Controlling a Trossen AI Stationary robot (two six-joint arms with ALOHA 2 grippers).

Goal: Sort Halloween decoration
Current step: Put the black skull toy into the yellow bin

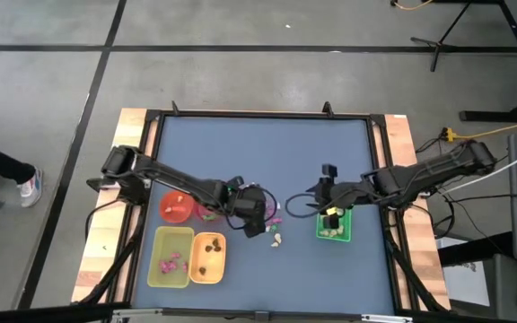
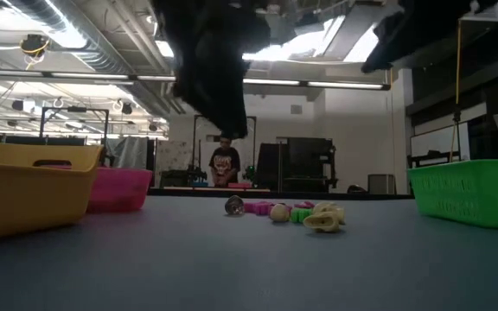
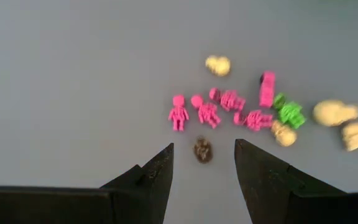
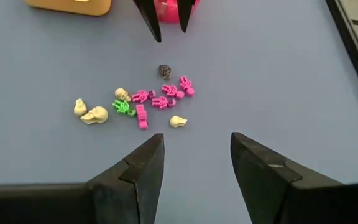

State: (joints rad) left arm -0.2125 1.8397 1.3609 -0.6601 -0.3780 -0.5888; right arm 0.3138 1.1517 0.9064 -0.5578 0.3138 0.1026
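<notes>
The Halloween decoration is a small pile of trinkets (image 1: 276, 231) lying on the blue table: magenta skeletons (image 3: 205, 112), cream skulls (image 4: 95, 114), a green one (image 3: 289, 113) and a dark brown one (image 3: 202, 150). My left gripper (image 3: 204, 155) hovers open over the table just left of the pile, and the dark brown trinket lies just beyond its fingertips. My right gripper (image 4: 197, 146) is open too, raised above the table to the right of the pile, near the green tray (image 1: 333, 226). In the high view the left gripper (image 1: 258, 222) and the right gripper (image 1: 319, 199) face each other across the pile.
A yellow tray (image 1: 170, 257) and an orange tray (image 1: 208, 257) holding trinkets stand near the front left. Behind them sit a red-orange bowl (image 1: 176, 208) and a pink bowl (image 1: 208, 213). A person (image 2: 225, 162) stands in the room far behind the table.
</notes>
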